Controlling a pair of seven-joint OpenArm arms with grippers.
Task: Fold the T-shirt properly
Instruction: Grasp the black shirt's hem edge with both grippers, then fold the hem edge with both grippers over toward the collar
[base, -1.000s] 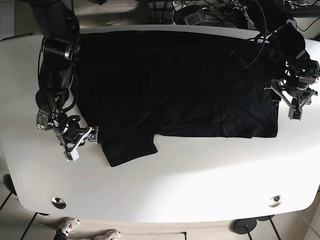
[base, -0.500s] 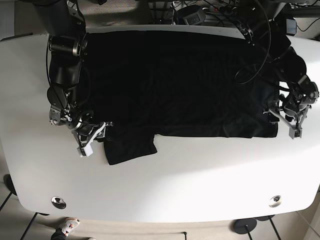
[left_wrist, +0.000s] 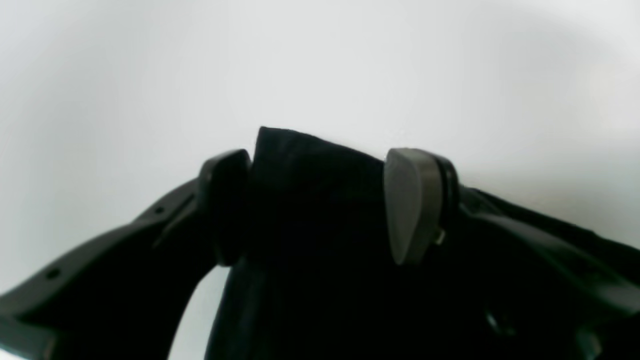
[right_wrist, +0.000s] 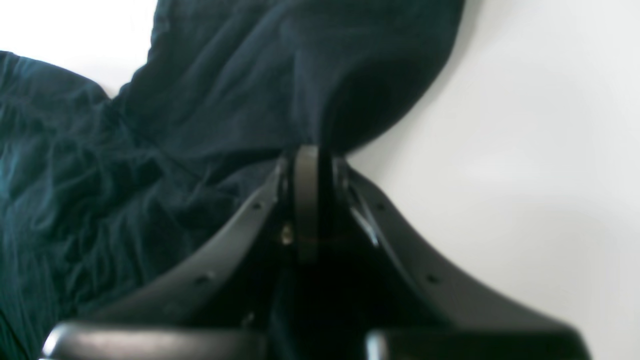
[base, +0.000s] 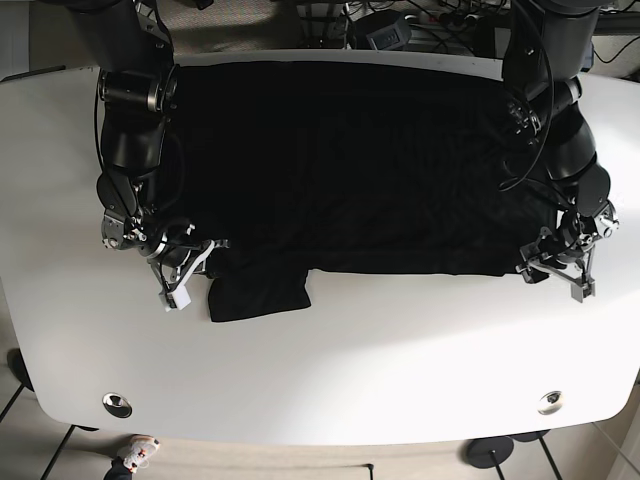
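Note:
A black T-shirt (base: 340, 170) lies spread flat on the white table (base: 400, 350), with one sleeve (base: 260, 295) sticking out at the front left. My right gripper (base: 195, 268) is at the shirt's edge beside that sleeve. In the right wrist view the right gripper (right_wrist: 307, 152) is shut, pinching the dark cloth (right_wrist: 225, 75). My left gripper (base: 552, 268) is at the shirt's front right corner. In the left wrist view the left gripper (left_wrist: 317, 155) is open, and the shirt corner (left_wrist: 310, 210) lies between its spread fingers (left_wrist: 407, 200).
Cables and equipment (base: 400, 25) crowd the table's back edge. Two round metal fittings (base: 117, 404) (base: 550, 402) sit near the front edge. Someone's shoes (base: 135, 452) show on the floor below the front left.
My left gripper has come down and inward to the shirt's front right corner. My right gripper has moved right onto the shirt edge by the sleeve, which has shifted slightly.

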